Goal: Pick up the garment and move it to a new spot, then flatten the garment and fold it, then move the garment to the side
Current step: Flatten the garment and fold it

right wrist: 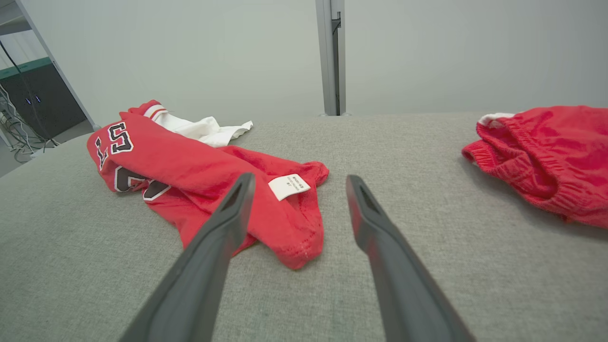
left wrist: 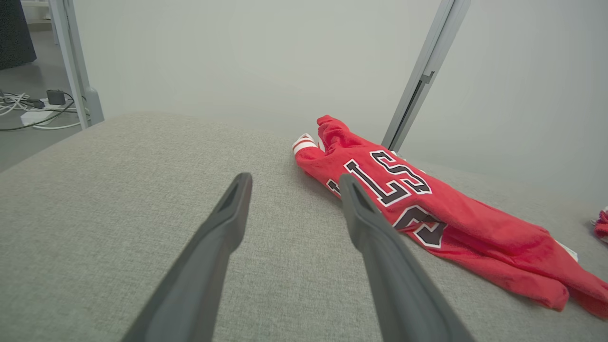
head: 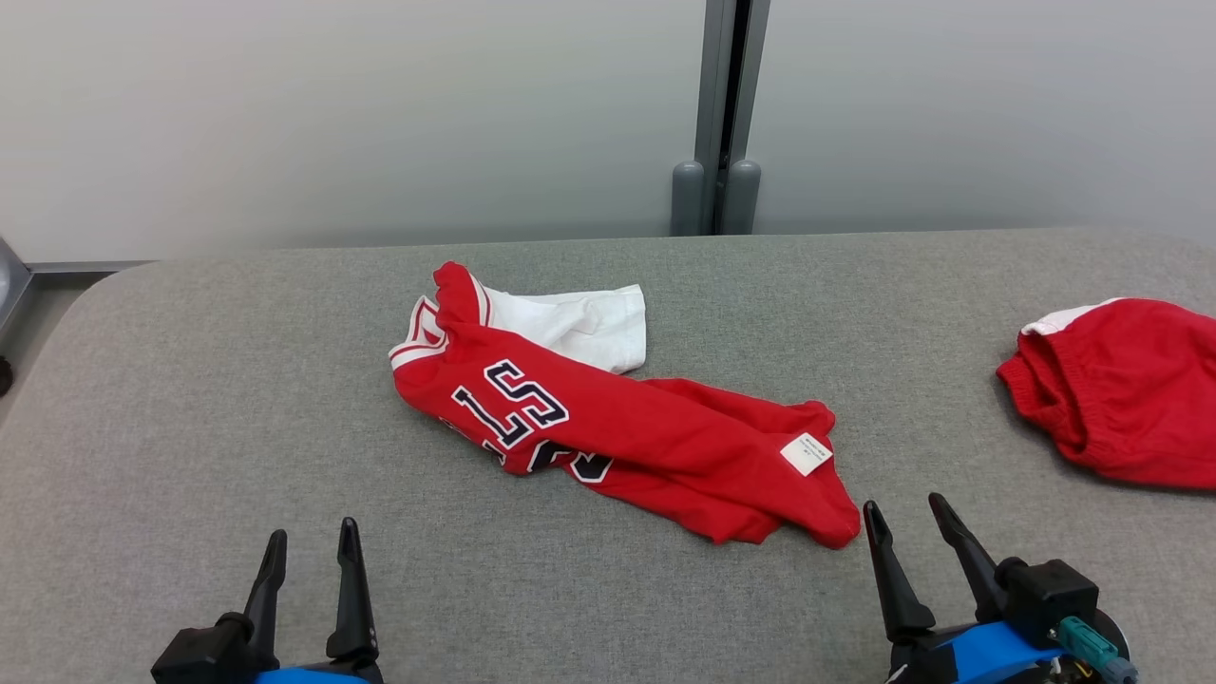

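A crumpled red jersey [head: 617,427] with dark block lettering and a white sleeve lies at the centre of the head view on a grey padded table [head: 237,399]. The left gripper [head: 313,528] at lower left and the right gripper [head: 902,502] at lower right both have fingers spread apart, holding nothing, the right one near the jersey's hem. Another red garment [head: 1121,389] lies at the right edge, well apart.

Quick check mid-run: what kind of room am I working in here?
Probably a lab or test bay, not a home: a grey fabric-covered table against plain partition panels joined by a metal post, with loose cables on the floor.
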Motion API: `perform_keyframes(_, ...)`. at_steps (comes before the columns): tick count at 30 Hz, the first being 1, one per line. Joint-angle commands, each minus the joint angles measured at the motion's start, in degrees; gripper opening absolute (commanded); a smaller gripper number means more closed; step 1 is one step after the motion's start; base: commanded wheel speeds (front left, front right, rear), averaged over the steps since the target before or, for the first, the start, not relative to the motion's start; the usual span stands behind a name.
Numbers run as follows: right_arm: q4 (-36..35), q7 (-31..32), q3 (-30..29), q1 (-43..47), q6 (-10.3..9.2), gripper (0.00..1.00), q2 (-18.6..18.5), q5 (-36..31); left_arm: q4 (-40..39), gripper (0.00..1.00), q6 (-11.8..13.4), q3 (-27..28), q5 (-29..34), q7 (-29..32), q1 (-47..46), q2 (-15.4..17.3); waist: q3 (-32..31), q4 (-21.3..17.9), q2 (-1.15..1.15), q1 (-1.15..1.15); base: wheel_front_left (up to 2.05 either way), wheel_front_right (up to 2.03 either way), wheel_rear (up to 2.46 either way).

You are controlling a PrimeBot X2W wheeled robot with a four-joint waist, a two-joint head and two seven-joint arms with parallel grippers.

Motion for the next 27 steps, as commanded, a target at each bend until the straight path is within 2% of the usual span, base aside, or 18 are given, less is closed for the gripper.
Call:
perform_keyframes(1,0.2,-0.3,0.0,-0.4,0.01,1.0,-0.1,-0.1,-0.2,1.0,0.0,0.0,0.1,-0.1,0.2,0.2,0.0,0.0,0.0,0.0,0.0,0.0,0.0)
perform_keyframes(19,1.5,-0.2,-0.1,-2.1,0.01,1.0,-0.1,-1.8,-0.8,1.0,0.9,-1.1,0.4,0.7,-0.8,0.8,0.5,0.6,0.0,0.0,0.0,0.0,0.0)
perform_keyframes(27,7.4,7.3,-1.9,-8.3,0.01,1.0,-0.1,-9.3,-1.2,1.0,0.7,-2.1,0.7,1.1,-2.1,0.6,2.0,2.2,0.0,0.0,0.0,0.0,0.0)
